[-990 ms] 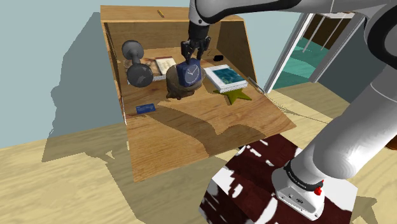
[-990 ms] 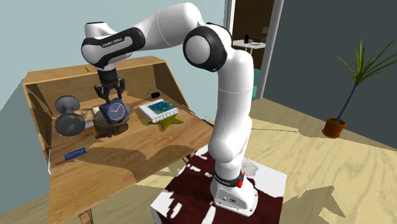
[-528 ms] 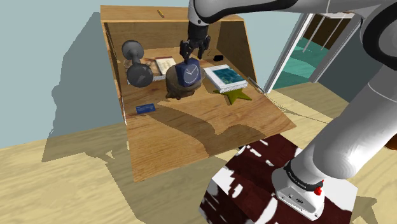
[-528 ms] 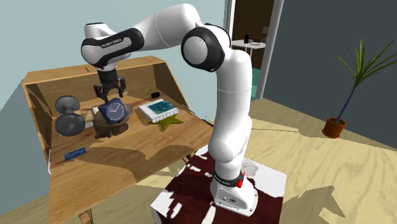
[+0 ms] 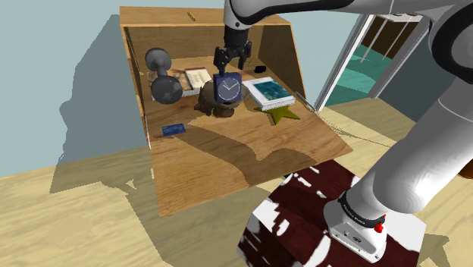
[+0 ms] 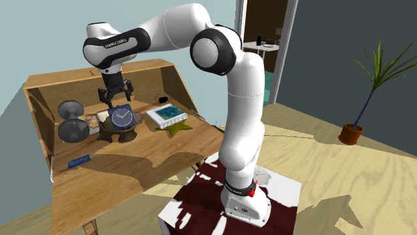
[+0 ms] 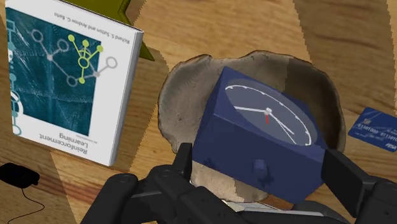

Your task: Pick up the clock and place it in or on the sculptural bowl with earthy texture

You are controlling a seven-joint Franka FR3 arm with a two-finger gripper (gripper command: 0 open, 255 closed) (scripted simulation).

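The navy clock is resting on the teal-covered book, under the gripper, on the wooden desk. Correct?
Not quite. The navy clock rests in the brown rough-textured bowl, not on the teal-covered book, which lies beside the bowl; the wrist view shows this. It is under the gripper, on the wooden desk.

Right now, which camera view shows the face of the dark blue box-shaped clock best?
The wrist view: the dark blue box-shaped clock is close, its dial and hands plain. The shoulder and second exterior views show it small, on the rough brown bowl.
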